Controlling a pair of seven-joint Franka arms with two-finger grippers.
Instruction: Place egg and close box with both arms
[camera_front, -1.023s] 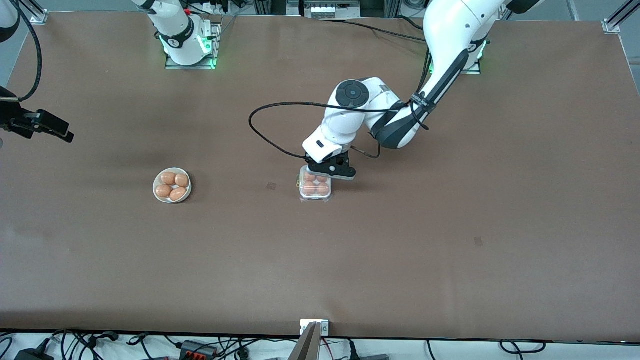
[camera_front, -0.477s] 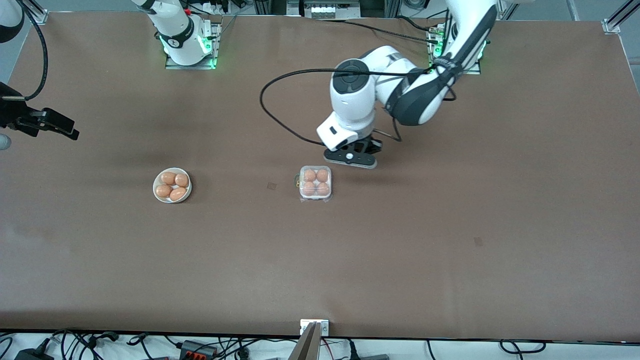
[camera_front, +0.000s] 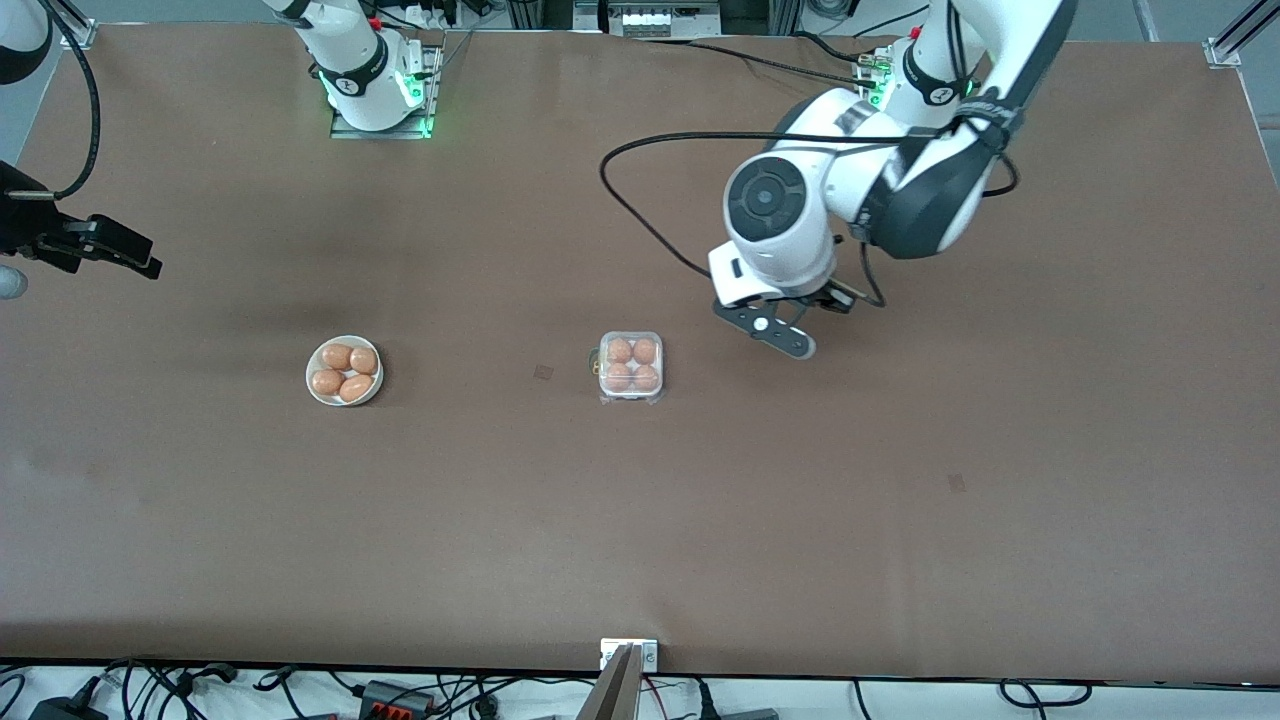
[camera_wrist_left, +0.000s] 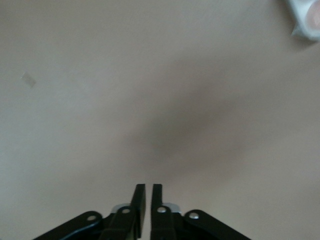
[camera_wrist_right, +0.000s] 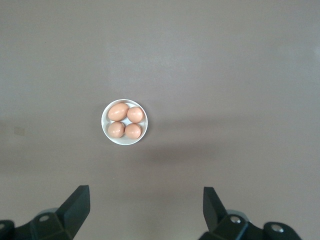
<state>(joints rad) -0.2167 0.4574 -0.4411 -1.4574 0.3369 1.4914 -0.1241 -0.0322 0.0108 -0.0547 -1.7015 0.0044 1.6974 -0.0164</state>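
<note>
The box (camera_front: 631, 367), a white tray with its clear lid down over several orange-brown eggs (camera_front: 620, 350), sits mid-table. One corner of the box shows in the left wrist view (camera_wrist_left: 306, 17). My left gripper (camera_front: 776, 334) is shut and empty in the left wrist view (camera_wrist_left: 147, 189). It hangs over bare table beside the box, toward the left arm's end. My right gripper (camera_front: 140, 262) is open and empty in the right wrist view (camera_wrist_right: 145, 197). It waits high at the right arm's end of the table.
A round white bowl (camera_front: 312, 388) with several more eggs (camera_front: 337, 357) sits toward the right arm's end. The bowl also shows in the right wrist view (camera_wrist_right: 105, 127). A black cable (camera_front: 640, 215) loops from the left arm over the table, farther from the front camera than the box.
My left gripper has left the top of the box, risen and swung toward the left arm's end. The box stays closed and in place. The right arm has barely moved.
</note>
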